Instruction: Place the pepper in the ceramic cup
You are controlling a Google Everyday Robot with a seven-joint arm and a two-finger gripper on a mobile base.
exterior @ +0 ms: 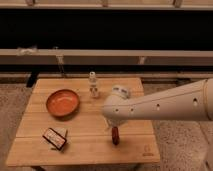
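The pepper (115,135) is lying on the bench (30,145), near the front edge. The end effector (110,125) is hanging just above it, under the arm (165,105); I cannot tell if it is open or closed. The bowl (63,102) is sitting well apart.

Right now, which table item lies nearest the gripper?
The pepper, dark red, right by the gripper under the arm; bowl, bottle and box sit farther away.

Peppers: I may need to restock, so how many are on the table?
1. The pepper lies near the table's front edge, right of centre, just below the hand. The arm could hide more.
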